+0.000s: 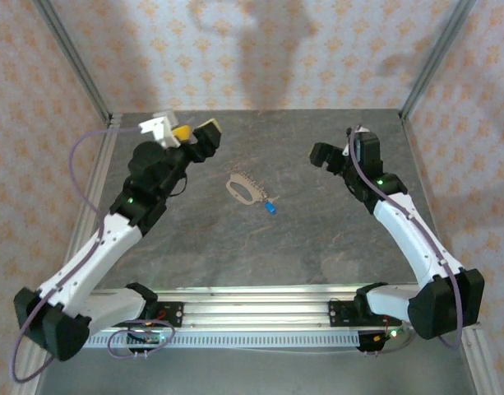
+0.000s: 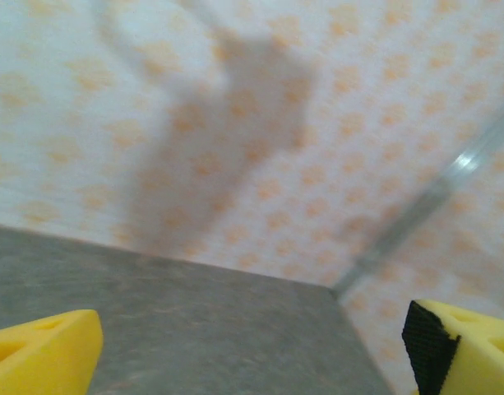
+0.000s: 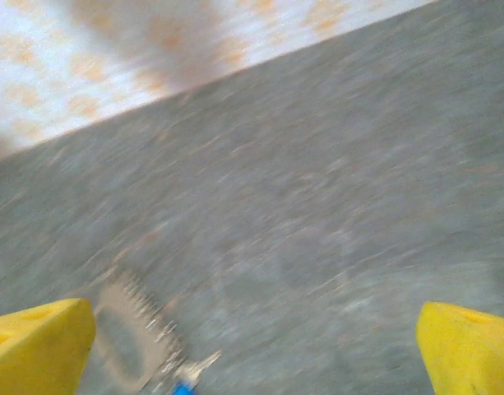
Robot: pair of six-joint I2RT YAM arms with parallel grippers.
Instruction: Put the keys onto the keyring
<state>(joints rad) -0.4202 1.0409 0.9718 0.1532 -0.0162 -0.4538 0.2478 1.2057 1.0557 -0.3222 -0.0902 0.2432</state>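
The tan oval keyring [image 1: 244,188] lies flat on the grey table, mid-way between the arms. The tiny blue-headed key [image 1: 270,207] rests at its lower right end, touching it; I cannot tell whether it is threaded on. My left gripper [image 1: 196,132] is raised at the back left, away from both, open with nothing between its yellow fingers [image 2: 42,354]. My right gripper [image 1: 340,155] hovers to the right of the ring, open and empty. In the blurred right wrist view the keyring [image 3: 127,327] and key [image 3: 186,385] lie near the left finger [image 3: 38,346].
Patterned walls and metal frame posts [image 1: 75,58] close off the table at the back and sides. The grey tabletop [image 1: 260,255] stretches bare in front of the ring. A slotted rail [image 1: 252,304] with the arm bases runs along the near edge.
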